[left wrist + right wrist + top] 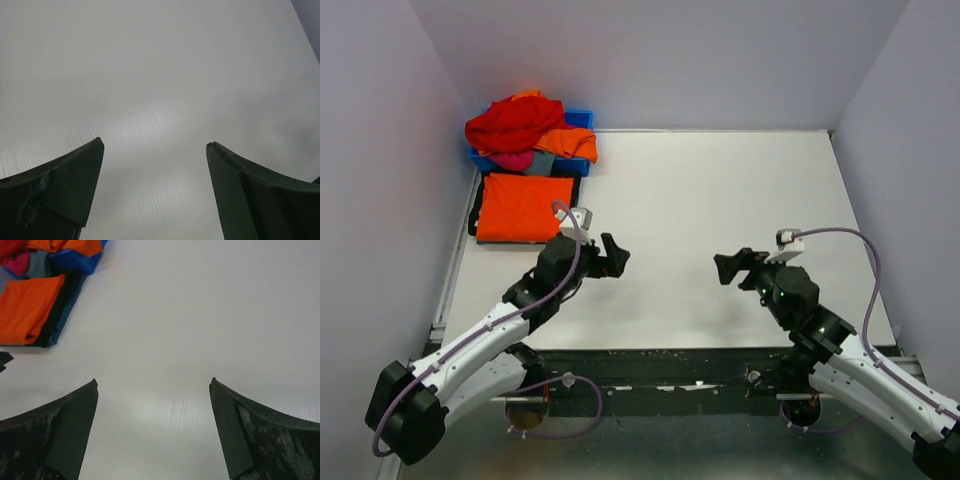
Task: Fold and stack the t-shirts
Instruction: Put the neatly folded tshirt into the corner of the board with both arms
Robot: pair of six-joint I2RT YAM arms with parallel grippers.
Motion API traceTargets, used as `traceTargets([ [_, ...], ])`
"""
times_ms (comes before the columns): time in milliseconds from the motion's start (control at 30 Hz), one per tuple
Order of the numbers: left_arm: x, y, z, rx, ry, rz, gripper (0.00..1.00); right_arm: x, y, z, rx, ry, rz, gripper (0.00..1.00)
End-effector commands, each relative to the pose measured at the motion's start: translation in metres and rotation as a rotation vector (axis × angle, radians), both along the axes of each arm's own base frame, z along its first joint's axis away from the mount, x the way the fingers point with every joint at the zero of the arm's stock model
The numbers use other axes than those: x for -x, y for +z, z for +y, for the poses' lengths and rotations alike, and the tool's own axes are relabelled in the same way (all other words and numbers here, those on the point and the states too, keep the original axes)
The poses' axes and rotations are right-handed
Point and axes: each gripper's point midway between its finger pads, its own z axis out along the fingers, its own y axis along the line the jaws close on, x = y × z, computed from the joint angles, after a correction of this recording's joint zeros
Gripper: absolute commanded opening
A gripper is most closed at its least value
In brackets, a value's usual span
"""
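A folded bright orange t-shirt (523, 207) lies flat on a darker folded one at the table's left, also in the right wrist view (27, 307). Behind it, a heap of red, orange, pink and grey t-shirts (525, 130) fills a blue bin (582, 118). My left gripper (616, 257) hovers open over bare table, right of the folded stack, holding nothing. In its wrist view the left gripper (155, 144) shows only white table between its fingers. My right gripper (730, 267) is open and empty over the table's middle right; the right gripper (153, 382) frames bare table.
Grey walls enclose the white table (720, 200) on the left, back and right. The bin with the heap stands in the back left corner. The arm bases and loose cables (570, 400) sit along the near edge.
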Motion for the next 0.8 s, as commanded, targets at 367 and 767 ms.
traceTargets([
  [367,0.021,0.007,0.001,0.0,-0.044,-0.212,0.99,-0.004,-0.031,-0.033,0.039,-0.172,0.033,1.0],
  [767,0.023,0.014,0.016,0.013,0.014,-0.25,0.99,-0.004,-0.032,-0.031,0.038,-0.164,0.03,1.0],
])
